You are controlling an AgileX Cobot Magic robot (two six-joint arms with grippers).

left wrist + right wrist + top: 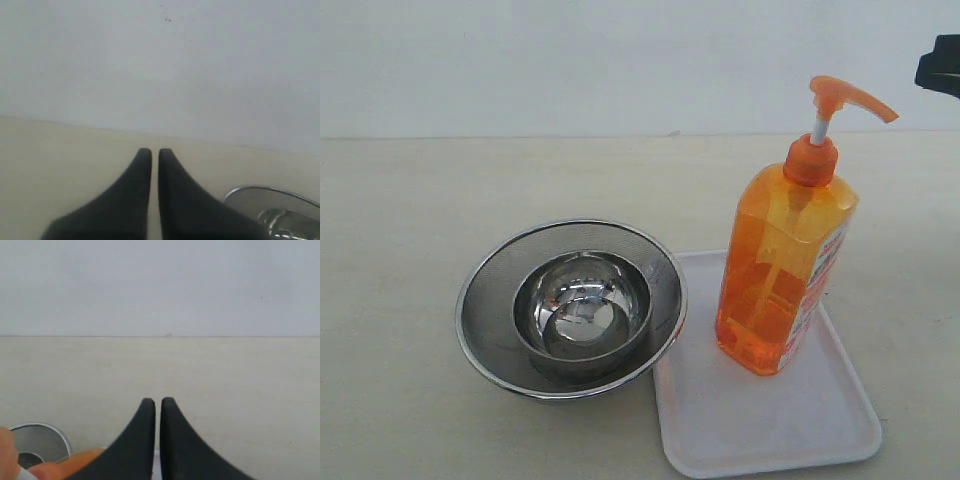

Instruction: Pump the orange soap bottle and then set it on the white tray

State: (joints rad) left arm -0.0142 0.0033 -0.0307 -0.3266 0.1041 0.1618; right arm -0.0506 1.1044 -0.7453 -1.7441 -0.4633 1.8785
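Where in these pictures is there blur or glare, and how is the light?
Exterior view: even, soft light, faint shadows; bright reflections in the steel bowl; the orange soap bottle glows through. Left wrist view: the left tool is soft-edged, hazy. Right wrist view: the right tool is sharper; the pump head is a blur.

glossy translucent plastic bottle (780,270), shiny steel strainer (570,305)

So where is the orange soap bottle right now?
In the exterior view, the orange soap bottle stands upright on the white tray, on the right side of the table, just right of the steel strainer bowl.
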